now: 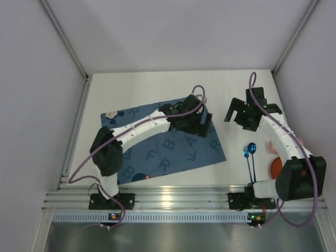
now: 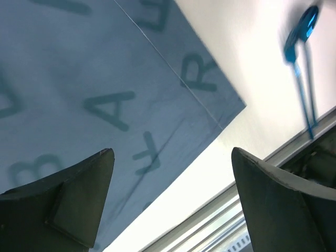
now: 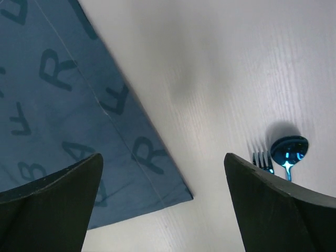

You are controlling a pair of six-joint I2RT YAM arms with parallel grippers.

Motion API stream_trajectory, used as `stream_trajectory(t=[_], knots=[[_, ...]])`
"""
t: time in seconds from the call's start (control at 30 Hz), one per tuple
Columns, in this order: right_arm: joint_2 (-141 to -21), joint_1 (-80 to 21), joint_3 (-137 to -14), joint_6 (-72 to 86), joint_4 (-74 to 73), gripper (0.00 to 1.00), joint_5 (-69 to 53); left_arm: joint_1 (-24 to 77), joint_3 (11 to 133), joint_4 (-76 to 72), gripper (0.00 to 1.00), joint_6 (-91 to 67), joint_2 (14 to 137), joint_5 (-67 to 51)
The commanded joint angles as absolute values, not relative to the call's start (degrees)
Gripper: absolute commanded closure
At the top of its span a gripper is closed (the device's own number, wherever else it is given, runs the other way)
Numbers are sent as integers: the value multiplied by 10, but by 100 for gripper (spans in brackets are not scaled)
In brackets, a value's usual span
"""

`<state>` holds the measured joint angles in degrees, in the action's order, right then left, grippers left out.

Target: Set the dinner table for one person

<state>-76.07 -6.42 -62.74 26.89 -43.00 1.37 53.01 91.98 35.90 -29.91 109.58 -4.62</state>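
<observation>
Dinner table (image 1: 157,89) bears a lettered placemat (image 1: 157,152), blue spoon (image 1: 252,148), fork (image 3: 261,159)

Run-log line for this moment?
placemat: on table | left end effector: open, above placemat | right end effector: open, above table | spoon, fork: right of placemat, untouched
</observation>
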Motion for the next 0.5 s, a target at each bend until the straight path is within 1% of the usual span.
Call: stream_trajectory(t=[0.0, 0.07, 0.1, 0.13, 0.17, 0.2, 0.27, 0.3, 0.33, 0.4, 0.43, 0.47], knots=[[-790, -62, -652, 297, -397, 1, -81, 494, 912, 416, 1, -332, 977, 56], [-818, -88, -654, 304, -341, 2, -158, 456, 883, 431, 1, -350, 915, 72], [-834, -102, -670, 305, -331, 2, -170, 402, 829, 425, 2, -362, 894, 62], [-850, -118, -685, 305, -320, 4, -177, 374, 797, 417, 2, -365, 848, 58], [-889, -147, -720, 301, -320, 5, -186, 347, 735, 409, 1, -369, 830, 60], [-910, -162, -741, 300, -320, 6, -190, 295, 707, 403, 1, -371, 812, 61], [-974, -191, -781, 301, -319, 14, -204, 252, 647, 398, 1, -362, 783, 58], [-997, -198, -823, 301, -320, 21, -210, 221, 631, 396, 1, -353, 779, 58], [-1018, -201, -844, 304, -321, 47, -215, 208, 617, 392, 2, -350, 779, 55], [-1080, -207, -894, 318, -322, 76, -230, 172, 579, 375, 1, -341, 783, 41], [-1101, -208, -908, 324, -322, 99, -234, 164, 566, 349, 2, -338, 787, 15], [-1135, -209, -920, 332, -322, 100, -239, 156, 549, 335, 2, -337, 793, 5]])
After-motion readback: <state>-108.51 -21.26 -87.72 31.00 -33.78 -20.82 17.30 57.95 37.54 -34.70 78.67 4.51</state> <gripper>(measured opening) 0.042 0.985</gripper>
